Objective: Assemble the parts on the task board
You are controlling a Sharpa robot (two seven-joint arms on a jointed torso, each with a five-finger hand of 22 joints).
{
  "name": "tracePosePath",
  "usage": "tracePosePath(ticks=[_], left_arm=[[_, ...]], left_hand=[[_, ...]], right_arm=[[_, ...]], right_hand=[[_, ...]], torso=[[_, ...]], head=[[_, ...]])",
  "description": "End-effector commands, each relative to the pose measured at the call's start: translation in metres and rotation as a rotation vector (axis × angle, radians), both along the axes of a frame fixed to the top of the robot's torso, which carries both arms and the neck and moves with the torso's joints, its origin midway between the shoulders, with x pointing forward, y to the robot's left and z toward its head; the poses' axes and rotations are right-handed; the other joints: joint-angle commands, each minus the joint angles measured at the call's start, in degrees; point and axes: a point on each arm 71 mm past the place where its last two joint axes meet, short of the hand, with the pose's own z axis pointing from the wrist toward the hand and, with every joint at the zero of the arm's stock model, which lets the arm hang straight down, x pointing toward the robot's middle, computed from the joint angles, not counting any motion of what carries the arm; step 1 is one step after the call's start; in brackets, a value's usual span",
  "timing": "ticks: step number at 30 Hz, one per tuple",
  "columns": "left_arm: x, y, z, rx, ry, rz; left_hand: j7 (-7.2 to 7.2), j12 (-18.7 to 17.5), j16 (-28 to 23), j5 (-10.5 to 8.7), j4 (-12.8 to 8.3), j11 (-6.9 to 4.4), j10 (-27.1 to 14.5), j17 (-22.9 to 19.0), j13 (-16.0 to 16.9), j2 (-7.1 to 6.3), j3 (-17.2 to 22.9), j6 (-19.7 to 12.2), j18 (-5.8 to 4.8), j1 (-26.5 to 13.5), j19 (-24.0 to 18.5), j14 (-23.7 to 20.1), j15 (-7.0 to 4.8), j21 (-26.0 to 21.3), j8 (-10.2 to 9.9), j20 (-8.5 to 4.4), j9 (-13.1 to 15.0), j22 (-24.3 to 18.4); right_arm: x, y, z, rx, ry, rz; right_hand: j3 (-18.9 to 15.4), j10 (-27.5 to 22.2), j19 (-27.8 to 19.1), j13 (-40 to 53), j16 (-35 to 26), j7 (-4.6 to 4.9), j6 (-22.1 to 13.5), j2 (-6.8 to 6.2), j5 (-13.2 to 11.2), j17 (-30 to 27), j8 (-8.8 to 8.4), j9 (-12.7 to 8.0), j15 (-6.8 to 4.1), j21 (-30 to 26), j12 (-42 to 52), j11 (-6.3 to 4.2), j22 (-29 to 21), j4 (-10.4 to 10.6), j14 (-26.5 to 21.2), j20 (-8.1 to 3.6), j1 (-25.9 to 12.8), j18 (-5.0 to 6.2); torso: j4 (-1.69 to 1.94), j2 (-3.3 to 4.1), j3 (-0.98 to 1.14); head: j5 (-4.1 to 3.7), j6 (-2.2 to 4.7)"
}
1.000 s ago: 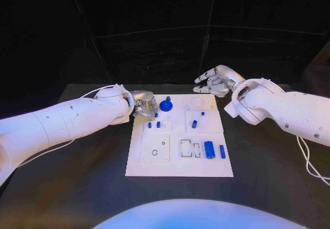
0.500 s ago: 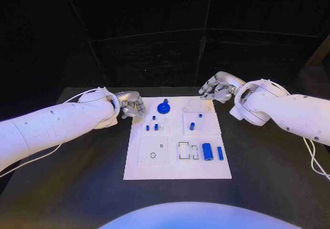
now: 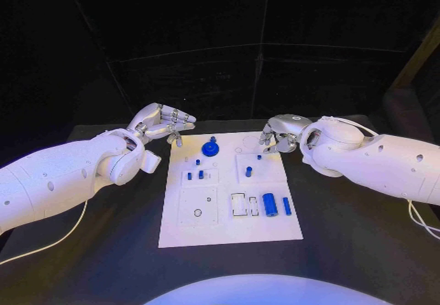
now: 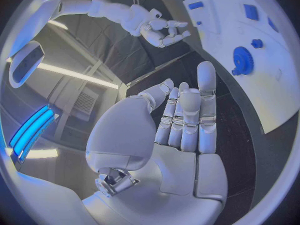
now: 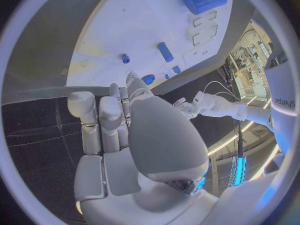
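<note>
Between steps: left hand [image 3: 158, 124] and right hand [image 3: 278, 136] hover at board [image 3: 184, 232] far corners, fingers released, empty. Next: pick a part, perhaps the gear [image 3: 211, 150].

In the head view the right hand [image 3: 278, 137] at centre right lies partly behind its own white wrist housing, and its fingers [image 3: 267, 141] cover the task board [image 3: 229, 222] at its upper right corner, so whether they touch it cannot be told. The small blue parts [image 3: 194, 174] on the upper half of the board include pegs. In the left wrist view, the board runs off the right edge of the circle.
</note>
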Motion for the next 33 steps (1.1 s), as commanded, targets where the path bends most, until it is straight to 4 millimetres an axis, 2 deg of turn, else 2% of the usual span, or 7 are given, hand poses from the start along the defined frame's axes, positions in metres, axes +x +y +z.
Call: tracePosePath(ticks=[1, 8, 14, 17, 24, 28, 33], left_arm=[[-0.001, 0.003, 0.008, -0.262, 0.013, 0.057], [-0.007, 0.001, 0.009, -0.323, 0.039, 0.040], [-0.009, 0.002, 0.009, -0.342, 0.054, 0.023], [-0.009, 0.003, 0.009, -0.345, 0.056, 0.021], [-0.009, 0.004, 0.009, -0.347, 0.062, 0.017], [-0.008, 0.003, 0.008, -0.347, 0.066, 0.015], [-0.008, 0.003, 0.008, -0.345, 0.070, 0.015]], left_hand=[[0.04, 0.2, -0.6, 0.33, 0.4, 0.02, 0.1, -0.7, 0.1, 0.43, -0.1, 0.3, 0.71, -0.1, -0.4, -0.7, -0.10, -0.4, 0.4, 0.07, -0.1, -0.1], [0.21, 0.5, -1.6, 0.29, 1.3, 0.20, -0.4, -2.7, 0.0, 0.40, -0.9, -0.3, 0.68, -1.6, -0.7, -1.6, 0.08, -1.4, 0.3, 0.22, -0.2, -0.7], [0.51, 0.7, -3.9, 0.32, 1.4, 0.50, -1.4, -6.8, 0.0, 0.70, -1.2, -1.0, 0.65, -1.7, -1.8, -3.5, 0.35, -2.7, 0.1, 0.45, -0.2, -1.6], [0.56, 0.8, -4.1, 0.31, 1.5, 0.56, -1.5, -7.1, 0.0, 0.75, -1.3, -1.1, 0.65, -1.8, -1.9, -3.7, 0.40, -2.9, 0.1, 0.51, -0.2, -1.7], [0.58, 0.8, -4.2, 0.31, 1.6, 0.59, -1.6, -7.2, 0.0, 0.82, -1.3, -1.2, 0.65, -1.9, -2.0, -3.8, 0.44, -3.0, 0.1, 0.55, -0.2, -1.8], [0.64, 0.9, -4.2, 0.31, 1.6, 0.63, -1.8, -7.3, 0.0, 0.82, -1.4, -1.3, 0.65, -2.0, -2.1, -3.9, 0.48, -3.2, 0.1, 0.59, -0.2, -2.0], [0.86, 1.0, -4.3, 0.33, 1.6, 0.83, -2.4, -7.5, -0.1, 0.72, -1.6, -2.0, 0.64, -2.1, -2.3, -4.1, 0.63, -3.5, 0.0, 0.71, -0.2, -2.2]], right_arm=[[-0.001, 0.002, -0.003, -0.101, -0.035, 0.023], [-0.002, 0.008, -0.014, -0.115, -0.014, 0.039], [-0.002, 0.012, -0.022, -0.116, 0.003, 0.045], [-0.002, 0.013, -0.025, -0.115, 0.010, 0.048], [-0.003, 0.017, -0.030, -0.113, 0.026, 0.055], [-0.002, 0.019, -0.032, -0.109, 0.032, 0.057], [-0.002, 0.022, -0.035, -0.110, 0.044, 0.060]], right_hand=[[0.3, -0.6, 0.4, -0.8, 0.3, 0.11, -0.5, -0.80, -0.2, 0.1, -0.52, 0.0, 0.46, 0.1, -0.5, 0.05, 0.1, 0.2, 0.6, 0.27, -0.1, 0.25], [0.6, -1.1, 0.4, -2.3, 0.4, 0.38, -0.9, -1.07, -0.1, 0.1, -1.19, 0.0, 0.70, 0.0, -1.4, 0.38, 0.0, 0.1, 0.6, 0.50, 0.0, 0.29], [1.6, -0.7, 0.5, -3.4, 0.6, 0.45, -0.6, -0.67, -0.5, 0.3, -1.41, 0.1, 0.74, 0.2, -1.6, 0.47, 0.2, 0.1, 0.6, 0.60, 0.4, 0.25], [2.5, -0.3, 0.8, -4.2, 0.9, 0.49, -0.3, -0.48, -1.2, 0.6, -1.54, 0.1, 0.73, 0.5, -1.8, 0.43, 0.7, 0.1, 0.7, 0.62, 0.7, 0.19], [4.4, 0.7, 1.6, -5.5, 2.0, 0.49, 0.6, -0.08, -1.5, 1.7, -1.58, 0.2, 0.59, 1.3, -1.9, 0.33, 2.1, 0.2, 1.0, 0.57, 1.1, -0.05], [6.7, 1.4, 2.0, -6.6, 2.6, 0.59, 1.0, 0.38, -3.1, 2.2, -1.77, 0.2, 0.53, 1.8, -2.1, 0.31, 2.7, 0.3, 1.1, 0.49, 1.5, -0.16], [9.1, 2.4, 2.5, -7.6, 3.3, 0.63, 1.5, 0.41, -3.5, 2.8, -1.91, 0.2, 0.50, 2.5, -2.3, 0.23, 3.8, 0.2, 1.3, 0.47, 1.7, -0.33]], torso=[[0.06, 0.01, -0.03], [-0.02, 0.07, 0.05], [0.02, 0.07, 0.03], [-0.07, 0.06, 0.13], [-0.07, 0.04, 0.11], [-0.12, 0.06, 0.13], [-0.08, 0.05, 0.13]], head=[[-0.16, 0.13], [-0.12, 0.20], [-0.13, 0.08], [0.06, -0.07], [0.11, -0.17], [0.17, -0.18], [0.15, -0.31]])
